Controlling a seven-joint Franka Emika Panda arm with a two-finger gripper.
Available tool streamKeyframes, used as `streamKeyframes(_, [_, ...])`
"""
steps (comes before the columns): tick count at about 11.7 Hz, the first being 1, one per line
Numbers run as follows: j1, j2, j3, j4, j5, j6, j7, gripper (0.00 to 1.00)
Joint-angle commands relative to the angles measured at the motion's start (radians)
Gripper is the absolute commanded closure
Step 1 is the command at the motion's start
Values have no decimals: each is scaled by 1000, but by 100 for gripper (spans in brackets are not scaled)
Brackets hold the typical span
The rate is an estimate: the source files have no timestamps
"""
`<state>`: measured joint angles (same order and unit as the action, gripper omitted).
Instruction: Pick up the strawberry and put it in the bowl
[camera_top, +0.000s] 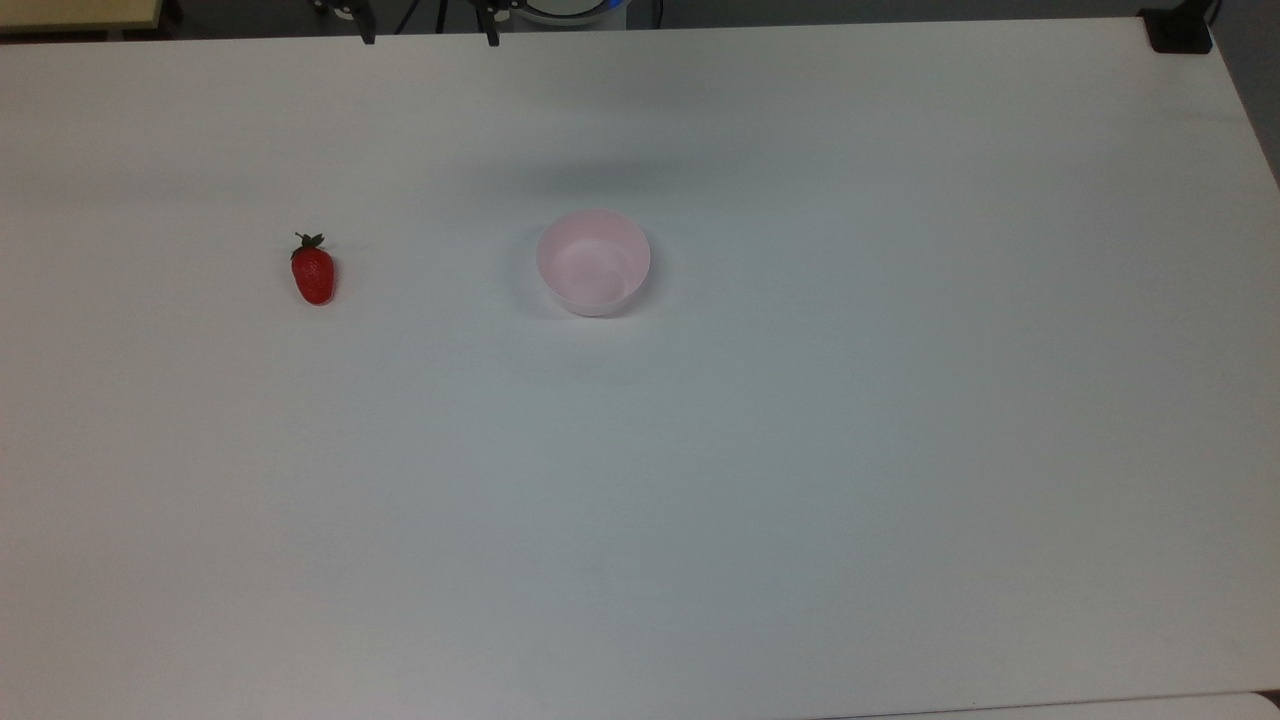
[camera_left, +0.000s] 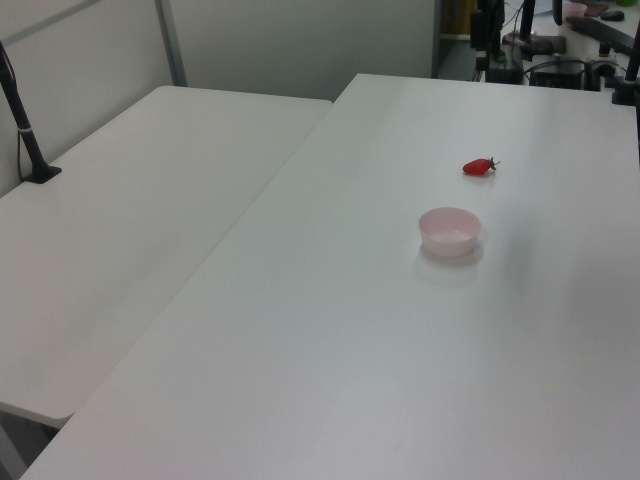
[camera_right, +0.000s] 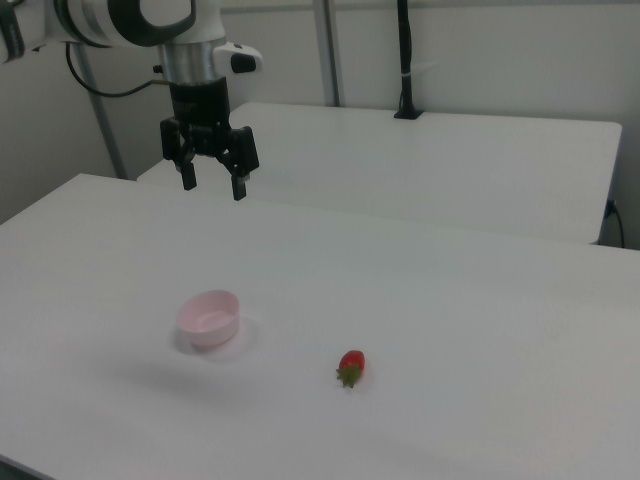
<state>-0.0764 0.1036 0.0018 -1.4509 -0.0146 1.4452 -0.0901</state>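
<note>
- right view: the gripper (camera_right: 213, 186) hangs high above the table (camera_right: 480, 330), fingers spread wide, holding nothing.
- top view: the strawberry (camera_top: 314, 272) lies well to the top view's left of the bowl (camera_top: 593, 262), apart.

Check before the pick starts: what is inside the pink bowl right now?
Nothing: the bowl shows only its bare pink floor. The strawberry lies apart on the table. Nothing covers the bowl's inside.
</note>
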Motion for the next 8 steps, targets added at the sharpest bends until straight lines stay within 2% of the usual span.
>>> streamKeyframes(1, [7,-7,4,-26,-11,45,-10,0])
streamKeyframes(8, [18,-18,6,-66,13,130,-3,0])
